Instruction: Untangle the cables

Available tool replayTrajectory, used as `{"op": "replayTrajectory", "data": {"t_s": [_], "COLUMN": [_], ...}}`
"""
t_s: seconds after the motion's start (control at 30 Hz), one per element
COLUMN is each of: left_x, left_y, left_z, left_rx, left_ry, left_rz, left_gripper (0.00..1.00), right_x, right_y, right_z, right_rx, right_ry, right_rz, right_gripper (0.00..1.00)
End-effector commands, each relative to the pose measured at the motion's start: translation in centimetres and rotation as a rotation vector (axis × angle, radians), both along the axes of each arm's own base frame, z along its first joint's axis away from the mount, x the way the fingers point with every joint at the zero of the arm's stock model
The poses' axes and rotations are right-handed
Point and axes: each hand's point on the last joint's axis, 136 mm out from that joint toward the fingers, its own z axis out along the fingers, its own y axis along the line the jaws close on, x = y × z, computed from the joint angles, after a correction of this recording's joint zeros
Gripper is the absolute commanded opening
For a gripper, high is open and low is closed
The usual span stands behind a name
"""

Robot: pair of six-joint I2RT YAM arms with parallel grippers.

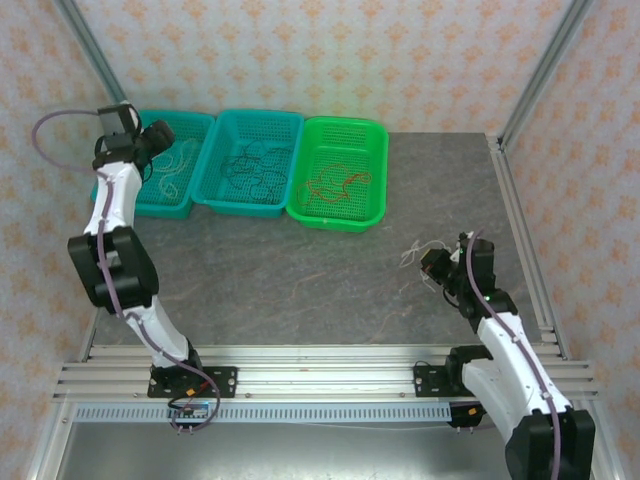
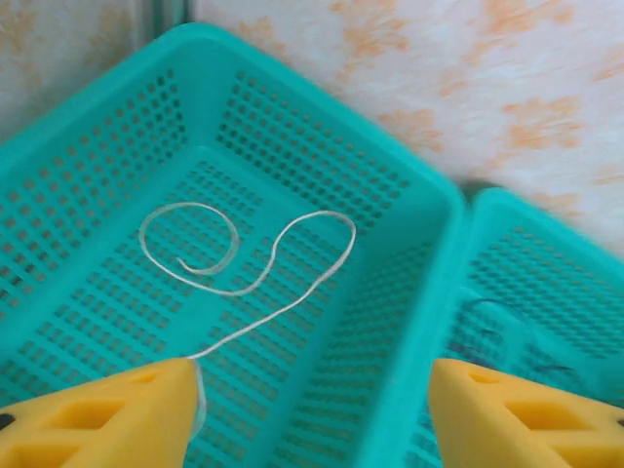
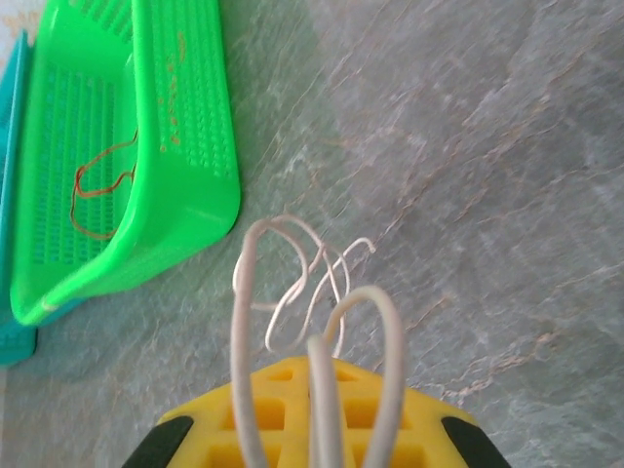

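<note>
Sorting step. Left hand [image 2: 310,375] gapes, gripping nothing, over teal perforated plastic basket [image 2: 322,146]; thin whitish cable [image 2: 292,300] lies inside. Right hand [image 3: 312,390] pinches tangled pale cable loops [image 3: 242,322] above grey tabletop [image 3: 468,146]. Next, I'd separate those.

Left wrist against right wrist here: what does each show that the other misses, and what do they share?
Left wrist: the left gripper open above the left teal basket, a pale cable looped inside. Right wrist: the right gripper shut on a pale tangle over the grey table, beside the green basket holding a red cable. Both: the middle teal basket, at one side of the frame.
</note>
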Motion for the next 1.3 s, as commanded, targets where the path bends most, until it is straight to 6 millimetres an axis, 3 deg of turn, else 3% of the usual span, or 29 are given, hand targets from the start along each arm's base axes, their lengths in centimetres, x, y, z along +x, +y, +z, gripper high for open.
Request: {"op": "replayTrajectory", "data": {"t_s": [0.0,0.17,0.3,0.43,0.6,0.7,0.97,1.13,1.27], "left_x": [-2.2,-7.0,-11.7,-17.2,-23.3,-25.1,-25.4,-23.3,-20.6], "left_y": [-4.4,-12.9,-21.8,-30.3,-37.0,-38.7,-39.8,-40.0,-38.8], "left_z": [10.8,13.1,12.4,8.5,1.9,-2.2,-11.8,-15.7,-16.5], "left_rx": [-0.059,-0.021,0.055,0.104,0.108,0.086,0.040,0.090,0.145], "left_ry": [-0.345,-0.383,-0.380,-0.342,-0.294,-0.212,-0.029,0.041,0.009], "left_rz": [-0.084,-0.265,-0.521,-0.837,-1.125,-1.173,-1.155,-1.081,-0.937], "left_gripper": [0.63,0.61,0.60,0.60,0.60,0.60,0.60,0.60,0.59], "right_x": [0.9,1.3,1.5,1.2,0.7,0.6,-0.2,-0.8,-1.2], "right_y": [2.3,5.5,8.7,12.3,16.2,17.9,21.0,21.7,21.6], "right_z": [2.6,3.2,3.5,3.9,4.3,4.2,5.6,6.3,6.5], "right_rx": [0.024,0.059,0.095,0.135,0.159,0.167,0.205,0.225,0.230], "right_ry": [-0.073,-0.077,-0.092,-0.102,-0.100,-0.084,-0.096,-0.101,-0.103], "right_rz": [0.104,0.229,0.340,0.469,0.618,0.679,0.787,0.817,0.819], "right_gripper": [0.00,0.00,0.00,0.00,0.00,0.00,0.00,0.00,0.00]}}
